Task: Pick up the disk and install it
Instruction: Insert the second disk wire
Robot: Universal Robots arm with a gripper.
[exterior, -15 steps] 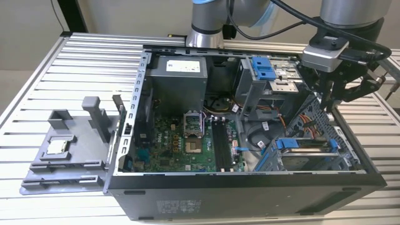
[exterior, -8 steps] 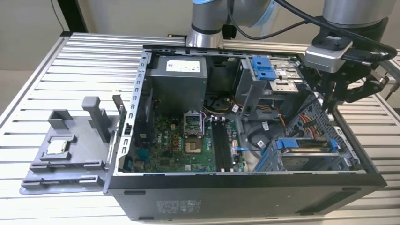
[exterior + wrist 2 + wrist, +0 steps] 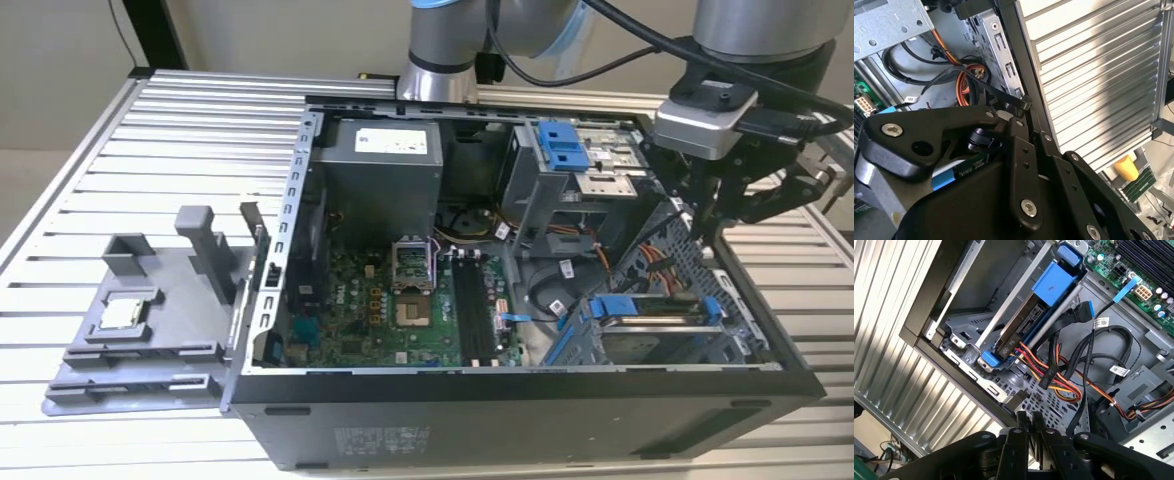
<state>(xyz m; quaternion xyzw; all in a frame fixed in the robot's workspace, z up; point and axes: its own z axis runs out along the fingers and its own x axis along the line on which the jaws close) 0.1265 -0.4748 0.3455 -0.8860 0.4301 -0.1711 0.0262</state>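
A grey holder (image 3: 134,320) is sitting on the slatted metal worktop (image 3: 200,130) at the exterior view's left, with a small silver chip (image 3: 124,312) lying on it. Next to it, the open computer case (image 3: 534,400) is lying on its side (its green board (image 3: 400,300) is showing). The disk (image 3: 650,312) is sitting in its cage in the case, toward the exterior view's right, its blue bracket (image 3: 1053,284) showing in the first wrist view. The black tool (image 3: 1028,421) is hanging over the case's edge above the disk, its fingers pressed together and holding nothing.

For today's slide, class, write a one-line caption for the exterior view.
Robot gripper poised above the open computer case's right edge, with the blue-bracketed disk seated in its drive cage.
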